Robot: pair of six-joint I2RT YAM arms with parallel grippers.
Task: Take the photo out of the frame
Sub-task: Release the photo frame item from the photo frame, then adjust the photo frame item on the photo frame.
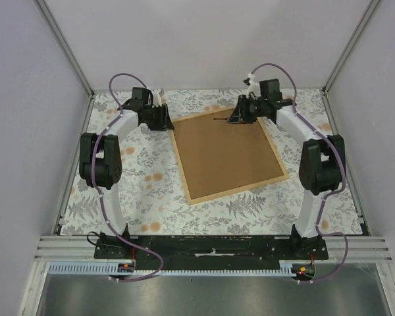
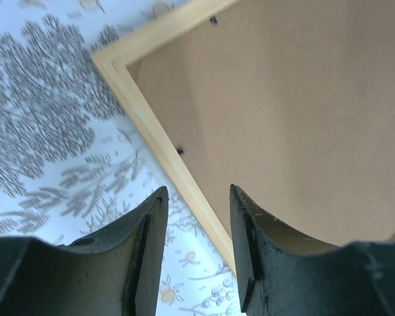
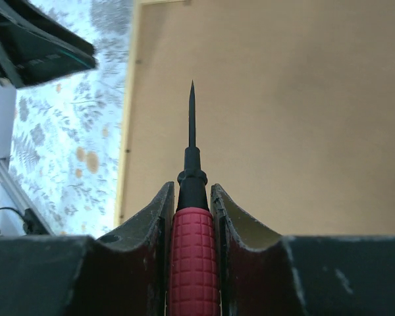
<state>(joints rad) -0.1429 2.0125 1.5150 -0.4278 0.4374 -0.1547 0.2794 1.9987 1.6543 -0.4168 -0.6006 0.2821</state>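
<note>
Frame (image 1: 230, 155) back-up, left jaws parted above its edge, right jaws gripping screwdriver (image 3: 194, 263) over it

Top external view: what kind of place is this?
Likely a lab robot cell: plain walls on aluminium posts, arms bolted to a rail, floral cloth under the frame.

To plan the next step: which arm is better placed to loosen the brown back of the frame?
Right, probably: the right fingers grip a red-handled pointed tool aimed over the brown back; the left fingers are open and empty above the edge of the frame.
</note>
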